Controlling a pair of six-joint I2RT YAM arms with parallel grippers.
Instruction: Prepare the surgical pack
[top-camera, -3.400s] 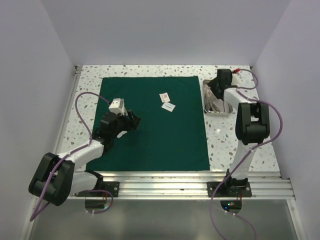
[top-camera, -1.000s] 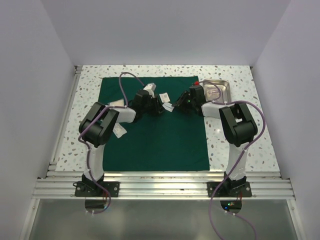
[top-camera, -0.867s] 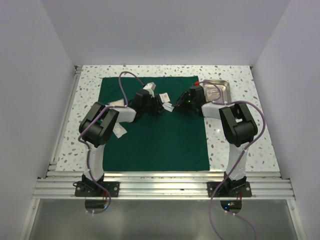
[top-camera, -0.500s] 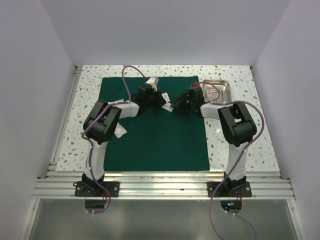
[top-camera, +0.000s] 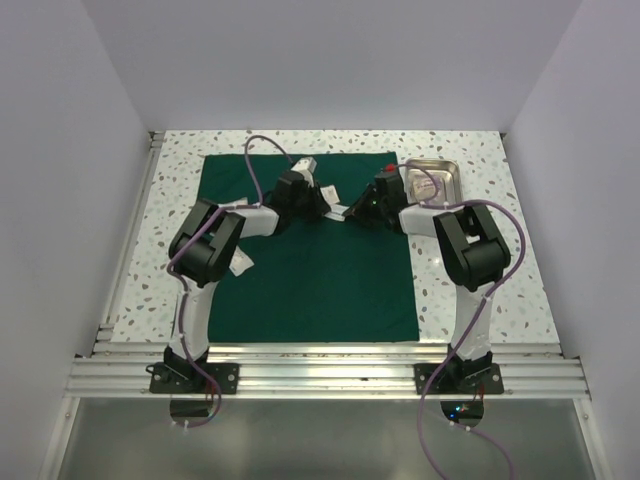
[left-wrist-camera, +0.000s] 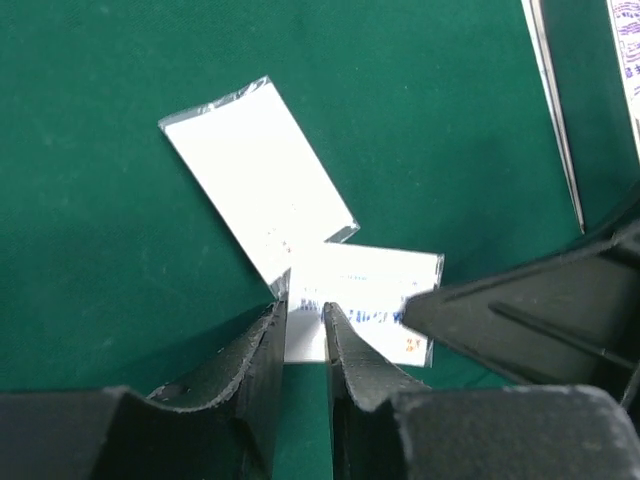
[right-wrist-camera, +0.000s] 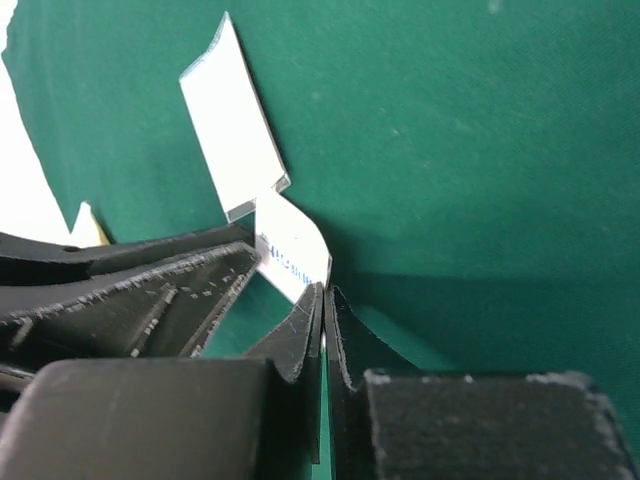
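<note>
Surgical pack (top-camera: 300, 285) lies spread flat on the desk (top-camera: 175, 165). Left hand (left-wrist-camera: 305, 318) is narrow, straddling one edge of a white packet (left-wrist-camera: 365, 285) at far centre. Right hand (right-wrist-camera: 325, 295) is closed, pinching the same packet's corner.

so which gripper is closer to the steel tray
Right. The right gripper is over the green cloth just left of the steel tray; the left gripper faces it from farther left.

Even bright overhead light, faint shadows on the green sheet (top-camera: 300, 270); white packets (left-wrist-camera: 258, 185) glaring, close gripper fingers (left-wrist-camera: 262, 370) soft-focused
</note>
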